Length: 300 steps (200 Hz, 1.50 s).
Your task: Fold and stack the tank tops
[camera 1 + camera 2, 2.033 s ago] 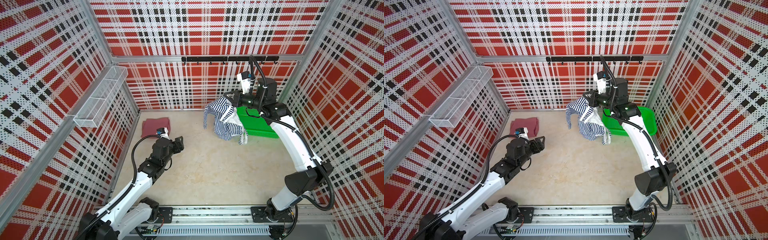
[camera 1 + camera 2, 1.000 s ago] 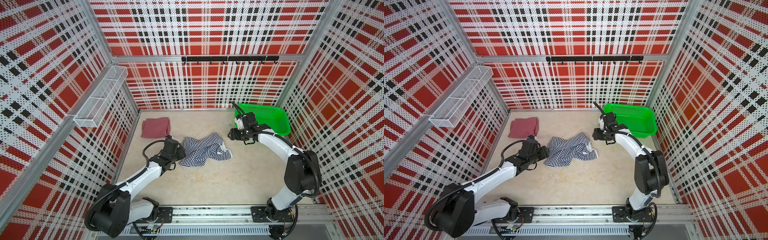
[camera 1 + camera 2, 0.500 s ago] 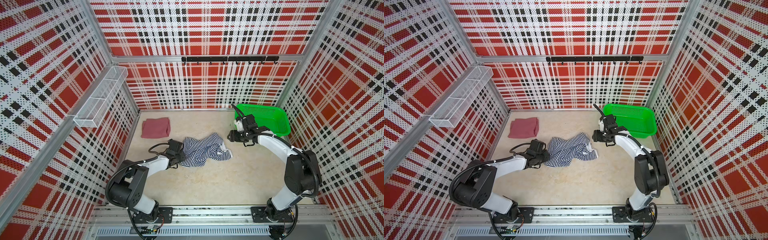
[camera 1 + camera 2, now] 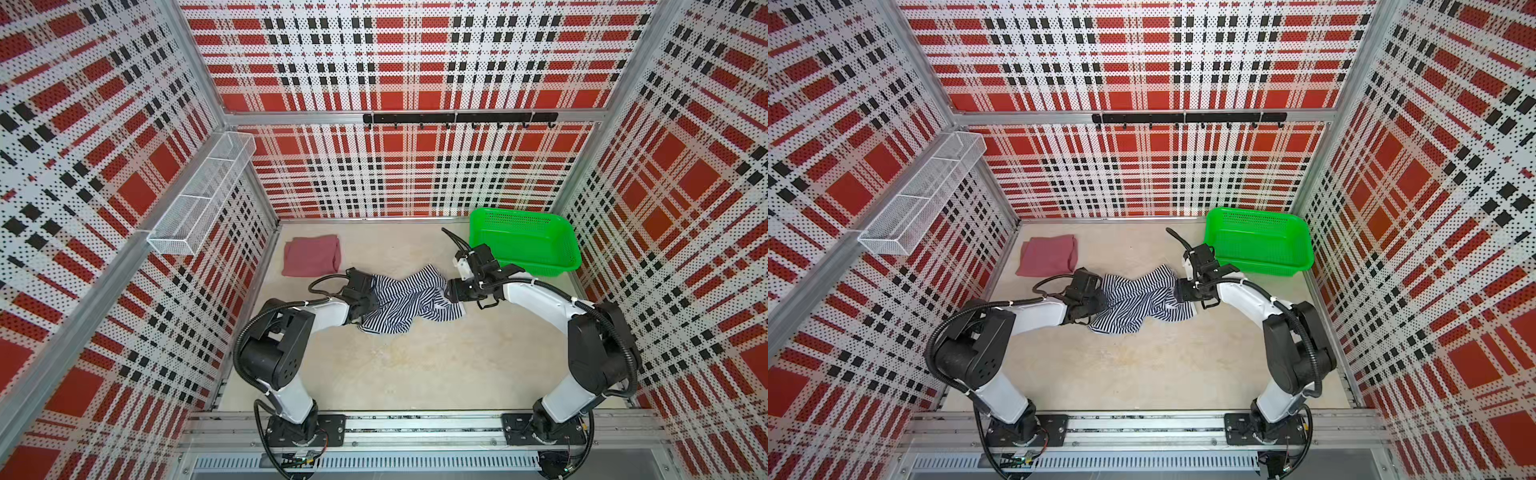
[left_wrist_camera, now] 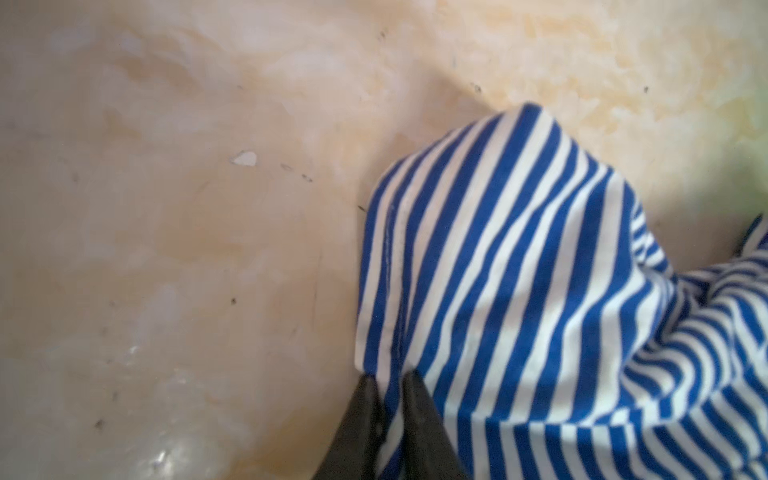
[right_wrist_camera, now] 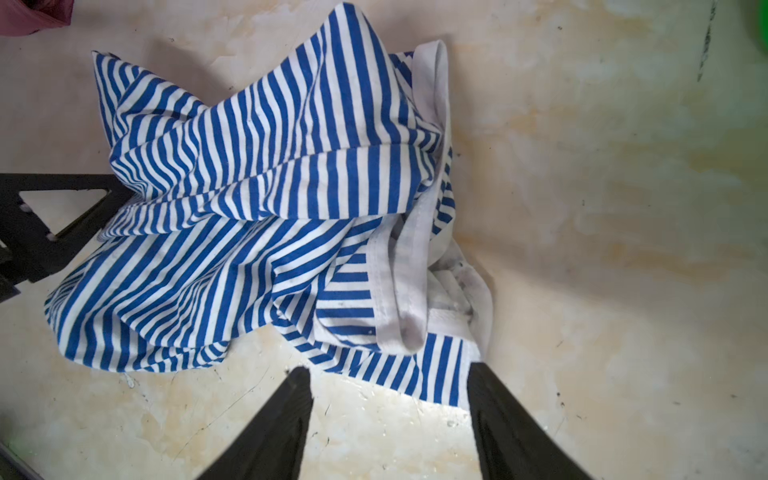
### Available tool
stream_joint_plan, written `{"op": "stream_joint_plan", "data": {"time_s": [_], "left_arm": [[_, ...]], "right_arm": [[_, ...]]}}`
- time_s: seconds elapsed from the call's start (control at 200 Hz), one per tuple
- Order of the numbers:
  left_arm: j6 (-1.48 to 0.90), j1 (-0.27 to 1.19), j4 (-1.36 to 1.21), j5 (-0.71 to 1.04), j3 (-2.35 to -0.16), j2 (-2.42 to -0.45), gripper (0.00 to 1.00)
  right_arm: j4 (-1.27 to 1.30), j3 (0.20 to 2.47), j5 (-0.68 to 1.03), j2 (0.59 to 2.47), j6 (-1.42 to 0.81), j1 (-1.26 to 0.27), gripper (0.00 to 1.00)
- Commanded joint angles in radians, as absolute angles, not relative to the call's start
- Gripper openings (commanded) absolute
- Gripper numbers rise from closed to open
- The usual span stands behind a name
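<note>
The striped tank top (image 4: pixel 405 299) (image 4: pixel 1133 299) lies crumpled in the middle of the floor. My left gripper (image 4: pixel 365 296) (image 4: pixel 1097 297) is at its left edge. In the left wrist view it (image 5: pixel 388 376) is shut on a fold of the striped hem (image 5: pixel 519 270). My right gripper (image 4: pixel 449 291) (image 4: pixel 1179 291) is at the top's right edge. It (image 6: pixel 388 370) is open, its fingers straddling the striped corner (image 6: pixel 257 187) by the white straps, with bare floor between them. The maroon tank top (image 4: pixel 311 254) (image 4: pixel 1048 254) lies folded at the back left.
A green mesh basket (image 4: pixel 523 266) (image 4: pixel 1258 268) stands at the back right, just behind my right wrist. A white wire basket (image 4: pixel 199 199) hangs on the left wall and a black hook rail (image 4: pixel 457 118) on the back wall. Bare floor lies in front of the striped top.
My left jaws have closed on the striped top's left edge. My right gripper has come down and inward to the top's right edge, and has opened.
</note>
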State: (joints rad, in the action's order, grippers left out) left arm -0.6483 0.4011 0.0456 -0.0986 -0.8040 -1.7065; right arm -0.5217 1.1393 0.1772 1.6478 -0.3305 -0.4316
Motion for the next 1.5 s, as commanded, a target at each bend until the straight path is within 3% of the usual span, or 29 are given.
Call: {"op": "stream_joint_plan", "data": {"time_s": [0.0,0.286,0.516,0.596,0.812,0.932,1.037,1.248,1.423,1.498], "left_arm": [[-0.623,0.407,0.098,-0.110,-0.822,-1.715,0.01],[-0.518,0.404,0.229,-0.133,-0.932,-1.534,0.00],[-0.548,0.365,0.236,-0.074,-0.933,-1.339,0.00],[-0.569,0.358,0.234,-0.042,-0.929,-1.298,0.00],[-0.667,0.324,0.115,0.101,-0.859,-1.193,0.00],[-0.721,0.282,0.023,0.150,-0.798,-1.146,0.00],[-0.775,0.255,-0.077,0.184,-0.730,-1.122,0.00],[-0.855,0.204,-0.254,0.232,-0.648,-1.143,0.00],[-0.868,0.201,-0.289,0.264,-0.661,-1.187,0.00],[-0.878,0.200,-0.289,0.268,-0.657,-1.176,0.00]], "right_arm": [[-0.490,1.132,0.177,1.617,-0.334,-0.449,0.64],[-0.398,1.100,0.154,1.755,-0.420,-0.590,0.59],[-0.296,1.148,0.012,1.906,-0.439,-0.570,0.24],[-0.265,1.231,0.007,1.996,-0.424,-0.514,0.19],[-0.190,1.480,0.008,2.094,-0.383,-0.414,0.21],[-0.276,1.534,0.029,2.038,-0.357,-0.413,0.35],[-0.325,1.430,0.100,1.928,-0.370,-0.442,0.45],[-0.438,1.212,0.160,1.776,-0.413,-0.604,0.54],[-0.393,1.175,0.195,1.848,-0.499,-0.703,0.58],[-0.376,1.188,0.161,1.906,-0.516,-0.709,0.53]]}}
